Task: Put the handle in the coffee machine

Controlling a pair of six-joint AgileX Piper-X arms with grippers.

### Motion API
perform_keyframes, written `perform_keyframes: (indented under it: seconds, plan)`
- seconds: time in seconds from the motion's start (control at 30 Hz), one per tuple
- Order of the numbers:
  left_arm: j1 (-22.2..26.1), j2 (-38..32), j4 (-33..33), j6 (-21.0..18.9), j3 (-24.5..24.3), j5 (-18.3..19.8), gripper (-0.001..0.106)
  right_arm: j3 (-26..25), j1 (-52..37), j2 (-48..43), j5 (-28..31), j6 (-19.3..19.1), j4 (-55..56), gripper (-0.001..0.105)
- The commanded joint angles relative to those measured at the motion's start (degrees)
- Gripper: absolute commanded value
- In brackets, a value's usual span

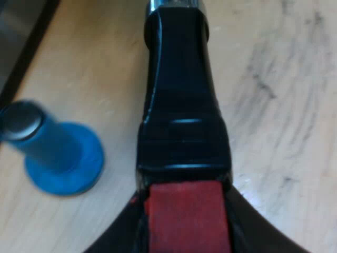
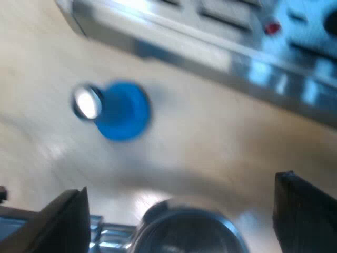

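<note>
The holder's dark handle (image 1: 181, 105) runs straight away from my left gripper (image 1: 187, 232), and its red end (image 1: 187, 219) sits between the black fingers, which are shut on it. The handle's metal neck shows at the far end. In the right wrist view the holder's round metal basket (image 2: 187, 232) lies between my right gripper's (image 2: 181, 211) two black fingers (image 2: 68, 221), which stand wide apart and open, not touching it. The espresso machine's metal front (image 2: 237, 52) lies beyond, across a stretch of wooden table.
A blue tamper (image 1: 60, 155) with a metal top stands upright on the light wooden table (image 1: 284, 105), close beside the handle. That blue tamper (image 2: 118, 110) stands between the basket and the machine. A dark edge (image 1: 23, 47) borders the table near the tamper.
</note>
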Motion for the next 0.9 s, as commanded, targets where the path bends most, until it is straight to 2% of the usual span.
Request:
perform_keyframes:
  seconds: [0.03,0.23,0.43,0.67,0.9]
  plan:
    - [1.08,-0.75,-1.50,0.14,-0.62,2.04,0.000,-1.02,0.11,-0.71,-1.48,-0.93,-2.27,0.071]
    - [1.39,-0.75,-1.50,0.14,-0.62,2.04,0.000,-2.37,2.05,-1.04,-1.17,-0.78,-3.18,0.071]
    - [4.85,-0.75,-1.50,0.14,-0.62,2.04,0.000,-2.37,6.38,-3.69,9.31,-0.78,-3.60,0.071]
    - [8.42,-0.75,-0.54,0.14,-1.49,0.31,0.000,-2.37,10.07,-6.18,14.04,-0.78,-3.60,0.071]
    - [12.52,-0.75,3.10,-0.28,-3.97,0.45,0.000,-2.37,15.81,-6.75,22.47,-0.23,-3.60,0.071]
